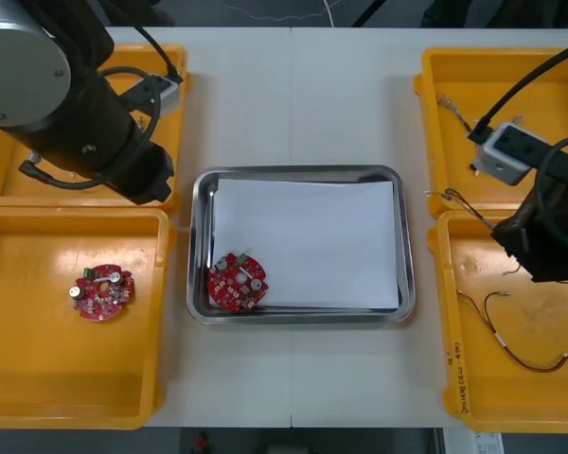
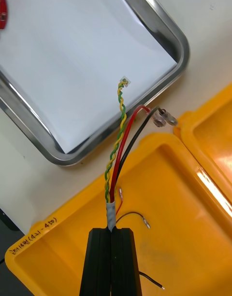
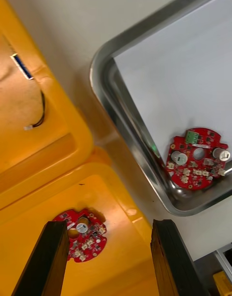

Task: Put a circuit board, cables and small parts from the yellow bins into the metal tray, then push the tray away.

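We judge the cable bundle [image 2: 117, 146] light, floppy; our right gripper [image 2: 112, 232], mid-right, pinches its taped end. Left gripper [image 3: 108, 223], upper left, fingers apart.

My left arm [image 1: 85, 123] hangs over the bench's [image 1: 293, 95] left side with its jaws spread wide, while my right arm [image 1: 549, 236] sits at the right, jaws pinched on a cable [image 2: 117, 142].
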You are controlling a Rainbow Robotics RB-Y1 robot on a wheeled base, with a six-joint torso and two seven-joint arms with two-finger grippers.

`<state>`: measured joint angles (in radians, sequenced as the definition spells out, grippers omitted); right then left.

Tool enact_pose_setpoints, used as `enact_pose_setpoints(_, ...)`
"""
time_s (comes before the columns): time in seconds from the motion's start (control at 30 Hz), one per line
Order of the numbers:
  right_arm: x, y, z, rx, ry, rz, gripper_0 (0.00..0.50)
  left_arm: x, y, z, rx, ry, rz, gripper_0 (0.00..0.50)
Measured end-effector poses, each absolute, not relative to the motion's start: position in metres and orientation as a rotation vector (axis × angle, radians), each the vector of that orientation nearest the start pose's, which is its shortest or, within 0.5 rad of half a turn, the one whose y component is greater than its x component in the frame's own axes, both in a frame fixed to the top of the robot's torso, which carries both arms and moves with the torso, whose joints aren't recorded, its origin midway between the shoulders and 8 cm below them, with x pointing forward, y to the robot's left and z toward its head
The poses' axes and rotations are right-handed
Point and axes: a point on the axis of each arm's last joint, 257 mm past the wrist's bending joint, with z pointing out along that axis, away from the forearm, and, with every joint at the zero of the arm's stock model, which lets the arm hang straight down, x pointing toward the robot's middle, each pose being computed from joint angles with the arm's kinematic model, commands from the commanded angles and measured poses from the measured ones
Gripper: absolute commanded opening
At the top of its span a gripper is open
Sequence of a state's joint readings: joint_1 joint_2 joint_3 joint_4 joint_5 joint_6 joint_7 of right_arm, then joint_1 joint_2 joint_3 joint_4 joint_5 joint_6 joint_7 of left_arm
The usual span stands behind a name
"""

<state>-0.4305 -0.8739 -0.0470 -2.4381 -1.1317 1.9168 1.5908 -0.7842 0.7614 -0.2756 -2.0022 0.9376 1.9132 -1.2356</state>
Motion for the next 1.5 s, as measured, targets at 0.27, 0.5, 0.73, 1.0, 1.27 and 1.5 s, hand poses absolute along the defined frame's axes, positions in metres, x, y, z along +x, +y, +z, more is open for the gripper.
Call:
enact_pose_setpoints(0.27, 0.36, -0.18, -0.112, -1.4, 2.237, -0.166, 0.0, 0.461, 0.227, -0.092, 0.512, 2.61, 0.008, 0.5)
enact_pose_setpoints(0.5, 0.37, -0.142, -0.119, -1.532, 2.162, -0.236, 0.0, 0.475, 0.262, -0.095, 0.521, 2.633, 0.078, 0.5)
enact_pose_setpoints(0.73, 0.379, -0.107, -0.137, -1.608, 2.125, -0.257, 0.0, 0.481, 0.289, -0.114, 0.481, 2.711, 0.098, 0.5)
enact_pose_setpoints(1.0, 0.391, -0.093, -0.165, -1.836, 2.012, -0.337, 0.0, 0.502, 0.299, -0.122, 0.377, 2.712, 0.037, 0.5)
enact_pose_setpoints(1.27, 0.413, -0.086, -0.171, -1.896, 1.937, -0.369, 0.0, 0.528, 0.312, -0.12, 0.272, 2.675, 0.021, 0.5)
enact_pose_setpoints(1.5, 0.428, -0.078, -0.194, -1.912, 1.922, -0.392, 0.0, 0.545, 0.322, -0.115, 0.23, 2.623, 0.057, 0.5)
